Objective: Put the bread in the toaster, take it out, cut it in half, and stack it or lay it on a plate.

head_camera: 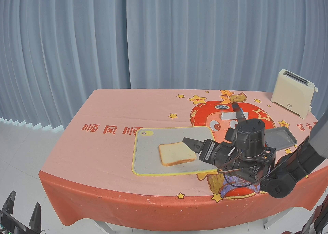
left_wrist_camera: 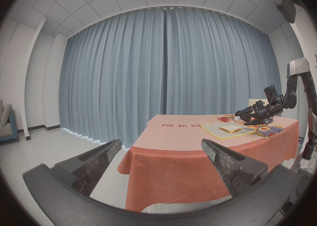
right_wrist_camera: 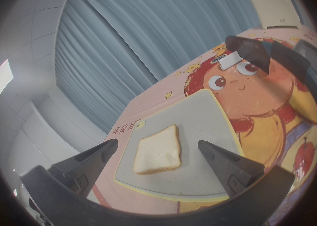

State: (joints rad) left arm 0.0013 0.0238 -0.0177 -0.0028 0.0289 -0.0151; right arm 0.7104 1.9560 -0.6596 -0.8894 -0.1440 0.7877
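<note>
A slice of white bread (head_camera: 176,153) lies flat on a grey cutting board with a yellow rim (head_camera: 147,156). My right gripper (head_camera: 189,144) hovers low at the slice's right edge, pointing left, open and holding nothing. In the right wrist view the bread (right_wrist_camera: 158,155) sits ahead between the spread fingers (right_wrist_camera: 228,167) of that gripper (right_wrist_camera: 157,142). The cream toaster (head_camera: 294,92) stands at the table's far right corner. A grey plate (head_camera: 281,138) lies right of the wrist. My left gripper (left_wrist_camera: 160,142) is open, off the table's left front side (head_camera: 25,198).
A dark knife (head_camera: 238,110) lies by a white rectangle (head_camera: 229,115) behind the right wrist, between board and toaster. The orange tablecloth (head_camera: 109,115) hangs over the rounded front edge. Bare cloth lies left of the board. Grey curtains close off the back.
</note>
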